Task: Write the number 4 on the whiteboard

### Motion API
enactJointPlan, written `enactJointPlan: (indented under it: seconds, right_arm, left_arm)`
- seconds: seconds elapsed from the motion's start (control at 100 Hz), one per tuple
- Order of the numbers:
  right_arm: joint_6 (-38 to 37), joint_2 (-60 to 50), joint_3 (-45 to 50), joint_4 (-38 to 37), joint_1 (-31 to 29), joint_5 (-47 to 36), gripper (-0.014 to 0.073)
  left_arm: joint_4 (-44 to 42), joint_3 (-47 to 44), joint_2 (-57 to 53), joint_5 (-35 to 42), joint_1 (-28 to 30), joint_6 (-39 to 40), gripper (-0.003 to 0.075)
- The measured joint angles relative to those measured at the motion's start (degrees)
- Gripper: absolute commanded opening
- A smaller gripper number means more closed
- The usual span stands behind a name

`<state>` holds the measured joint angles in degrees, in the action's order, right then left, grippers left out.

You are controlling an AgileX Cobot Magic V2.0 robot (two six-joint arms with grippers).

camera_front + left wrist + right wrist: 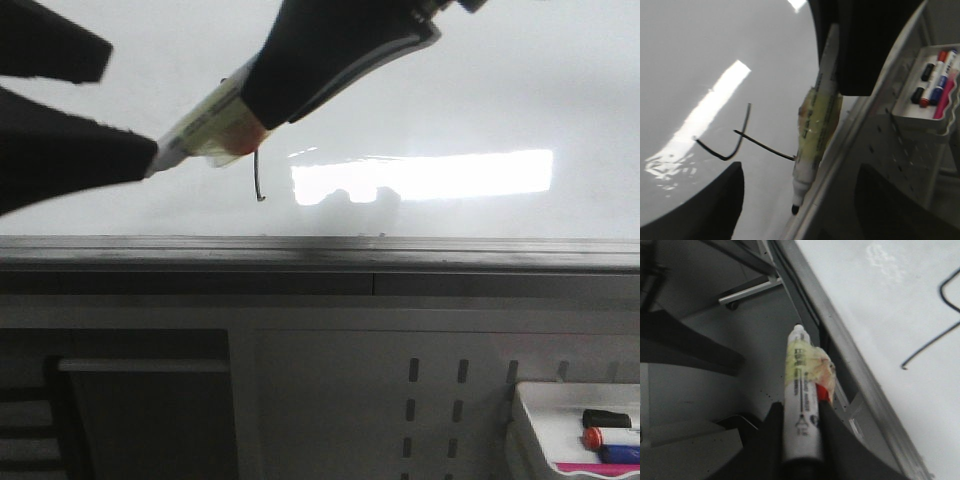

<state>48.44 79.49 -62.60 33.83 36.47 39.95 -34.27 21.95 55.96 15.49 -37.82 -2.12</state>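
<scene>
With the number 4 (737,142) drawn on the whiteboard (480,90), the right hand (802,430) pinches the marker (800,400) clear; left hand (790,200) spread.

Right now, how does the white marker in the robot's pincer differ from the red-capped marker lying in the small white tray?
The taped white marker is gripped in the right pincer; the red-capped marker lies loose in the small white tray. The held one wears yellowish tape, tip uncapped; the tray one is bare and capped. Both are pens.
</scene>
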Motion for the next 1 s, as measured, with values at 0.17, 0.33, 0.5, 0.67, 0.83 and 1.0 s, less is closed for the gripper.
enactJointPlan:
  seconds: [0.17,0.33,0.5,0.67,0.83,1.0]
  right_arm:
    - [-1.48,0.00,-0.44,-3.05,2.85,2.03,-0.0064]
    - [-1.58,0.00,-0.44,-3.41,2.95,2.75,-0.0064]
    - [-1.93,0.00,-0.92,-3.41,2.95,2.29,-0.0064]
    - [-2.06,0.00,-0.92,-3.30,2.95,2.52,-0.0064]
    - [-2.06,0.00,-0.92,-2.69,2.95,2.52,-0.0050]
    - [-0.56,0.00,-1.58,-2.17,2.95,2.31,0.0372]
  left_arm:
    - [0.41,0.36,4.53,0.31,-0.59,0.00,0.0417]
    - [0.76,0.36,5.45,0.31,-0.59,0.00,0.0160]
    - [0.24,0.36,5.54,0.54,-0.72,-0.11,-0.0020]
    - [-0.29,0.36,5.54,0.54,-0.72,-0.46,-0.0020]
    - [-0.29,0.36,5.54,0.54,-0.72,-0.46,-0.0020]
    - [1.59,0.36,5.54,0.64,-0.72,-0.46,-0.0020]
